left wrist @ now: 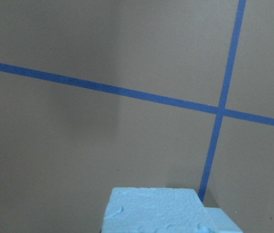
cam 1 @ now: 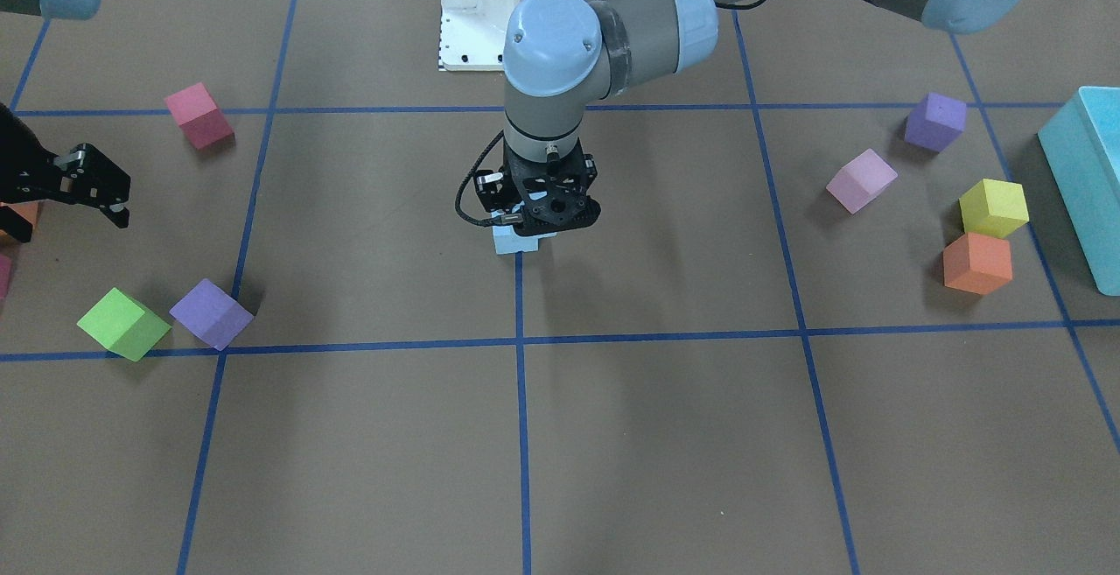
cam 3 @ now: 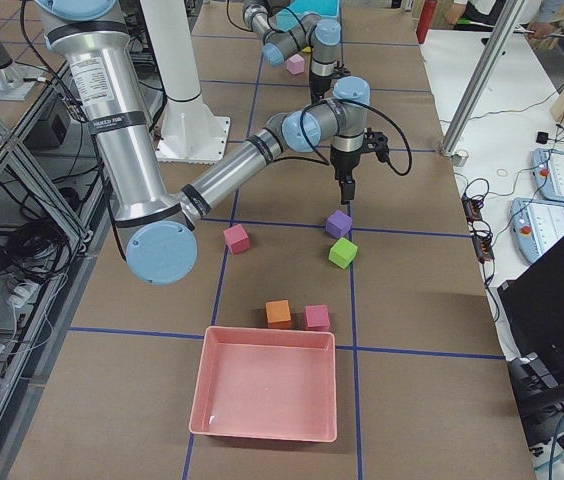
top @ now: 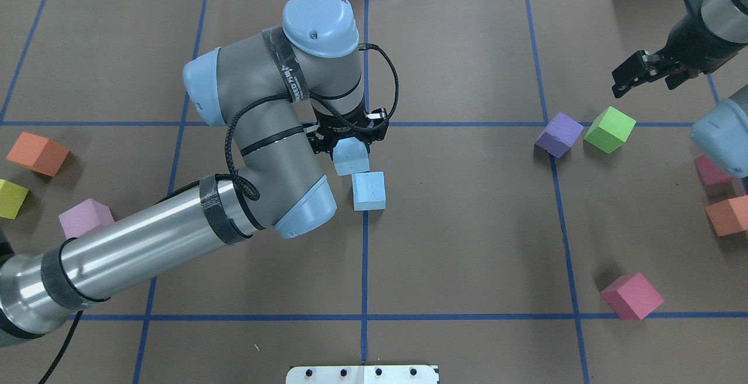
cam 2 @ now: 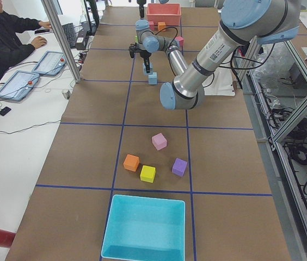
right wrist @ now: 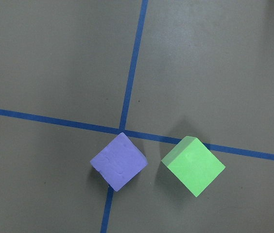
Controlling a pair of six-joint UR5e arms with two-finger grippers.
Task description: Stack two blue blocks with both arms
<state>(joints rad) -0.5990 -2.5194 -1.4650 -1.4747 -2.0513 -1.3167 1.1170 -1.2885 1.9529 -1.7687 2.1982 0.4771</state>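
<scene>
My left gripper (top: 349,141) is shut on one pale blue block (top: 350,158) near the table's middle and points straight down. The second blue block (top: 369,191) lies on the table just beside it, toward the robot. In the left wrist view the held block (left wrist: 151,211) fills the bottom edge, and a corner of the other block (left wrist: 220,219) shows below and to its right. In the front view both blocks (cam 1: 516,242) show under the left gripper (cam 1: 538,212). My right gripper (top: 620,83) is open and empty, above a purple cube (top: 559,134) and a green cube (top: 609,130).
A red cube (top: 631,295), an orange cube (top: 727,215) and another red cube (top: 710,170) lie on my right. An orange cube (top: 37,153), a yellow cube (top: 11,198) and a pink cube (top: 86,218) lie on my left. A turquoise bin (cam 1: 1085,172) and a pink bin (cam 3: 265,395) stand at the table's ends.
</scene>
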